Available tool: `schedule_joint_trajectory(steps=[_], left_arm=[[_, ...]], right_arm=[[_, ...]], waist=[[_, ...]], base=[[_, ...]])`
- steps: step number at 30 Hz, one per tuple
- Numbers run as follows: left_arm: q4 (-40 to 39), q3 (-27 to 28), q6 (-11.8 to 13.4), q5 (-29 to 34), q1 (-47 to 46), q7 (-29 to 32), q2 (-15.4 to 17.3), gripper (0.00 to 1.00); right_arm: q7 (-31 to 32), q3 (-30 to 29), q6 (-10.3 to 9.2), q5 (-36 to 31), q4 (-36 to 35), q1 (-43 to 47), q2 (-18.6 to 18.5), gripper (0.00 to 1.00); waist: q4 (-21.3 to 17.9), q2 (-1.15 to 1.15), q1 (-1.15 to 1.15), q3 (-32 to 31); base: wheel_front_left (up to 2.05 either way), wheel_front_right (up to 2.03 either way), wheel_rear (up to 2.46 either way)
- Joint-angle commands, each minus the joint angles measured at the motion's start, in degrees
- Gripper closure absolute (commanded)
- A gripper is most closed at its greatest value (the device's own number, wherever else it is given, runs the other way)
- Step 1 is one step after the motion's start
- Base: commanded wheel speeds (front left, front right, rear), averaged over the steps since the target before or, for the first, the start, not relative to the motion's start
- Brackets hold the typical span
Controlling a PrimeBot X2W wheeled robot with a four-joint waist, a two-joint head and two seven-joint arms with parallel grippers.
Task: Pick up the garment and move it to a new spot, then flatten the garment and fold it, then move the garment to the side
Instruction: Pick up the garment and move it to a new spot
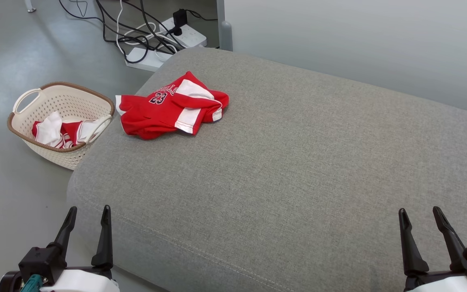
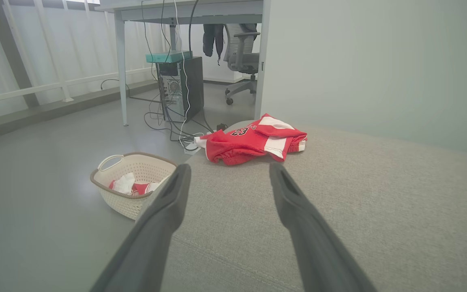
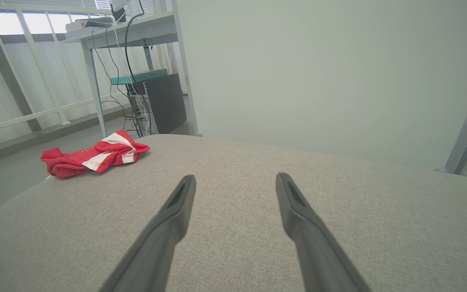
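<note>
1. Both claws are spread wide and empty. The left claw [image 1: 89, 208] hangs at the near-left corner of the grey cushion [image 1: 298, 170], the right claw [image 1: 418, 210] at its near-right edge. Neither touches anything.
2. The garment [image 1: 171, 106], a red-and-white jersey, lies crumpled at the far-left of the cushion, well apart from both claws. Its left edge sits right at the cushion's rim.
3. Risk: it's a long reach. If I come in too low, my fingertips likely plough into the cushion fabric and stall before they reach the jersey.
4. Risk: the jersey is bunched in layers. If I pinch just the top flap, the rest probably drags, unrolls, or slips out mid-carry.
5. Risk: a sideways nudge from the right could shove the jersey off the rim, down to the floor or toward the basket [image 1: 75, 86] just beside it.
6. Risk: the basket holds similar red-and-white clothes [image 1: 61, 132]. That's an easy wrong target if I drift left.
7. Risk: cables and a power strip [image 1: 185, 38] lie on the floor past the far corner, so an overshoot could snag them.
8. Risk: flattening needs both claws, and the right one is farthest away, so a late arrival likely leaves the fold lopsided.
</note>
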Motion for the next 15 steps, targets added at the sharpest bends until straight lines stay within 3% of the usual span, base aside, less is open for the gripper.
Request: schedule_joint_trajectory(steps=[1,8,15], left_arm=[[-1.0,1.8,0.1,-0.3,-3.9,-0.5,0.8,0.00],[-2.7,2.5,-0.4,-0.1,-7.9,-0.5,2.8,0.00],[-7.3,4.4,-1.7,1.5,-21.6,3.1,9.4,0.00]], right_arm=[[-0.1,1.3,0.00,0.2,-1.7,-2.6,-0.8,0.00],[0.0,1.5,0.00,0.2,-2.0,-3.1,-0.8,0.00],[0.5,2.6,0.00,-1.2,-3.4,-4.9,-0.8,0.00]], waist=[[-0.2,0.00,0.00,0.0],[-2.1,0.00,0.00,0.9],[-6.9,0.00,0.00,4.6]], base=[[0.00,0.00,0.00],[0.00,0.00,0.00],[0.00,0.00,0.00]])
